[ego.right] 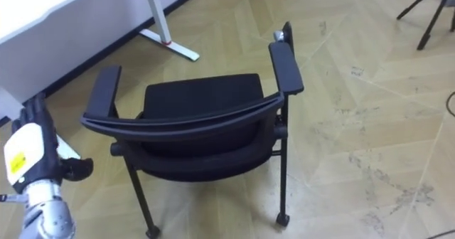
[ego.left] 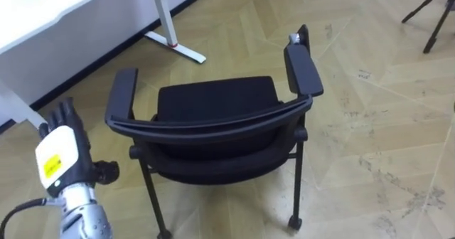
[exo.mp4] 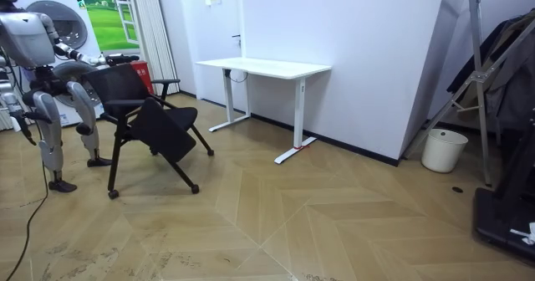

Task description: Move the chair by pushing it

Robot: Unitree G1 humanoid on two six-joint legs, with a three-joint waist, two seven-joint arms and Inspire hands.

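Note:
A black chair [ego.left: 213, 100] with two armrests and castors stands just in front of me, its curved backrest [ego.left: 206, 125] nearest and its seat facing away. My left hand [ego.left: 60, 150] is raised left of the backrest, beside the left armrest [ego.left: 122, 93]. Its fingers are straight and it is open; a small gap separates it from the chair. In the room view the robot stands behind the chair [exo.mp4: 134, 93] at the room view's left, an arm stretched toward the backrest top.
A white desk [ego.left: 64, 11] with a white foot [ego.left: 178, 48] stands ahead on the left, against the wall [exo.mp4: 359, 55]. Tripod legs [ego.left: 426, 11] rise at the far right. A white bin [exo.mp4: 443, 150] and a dark rack [exo.mp4: 485, 80] are at the room view's right.

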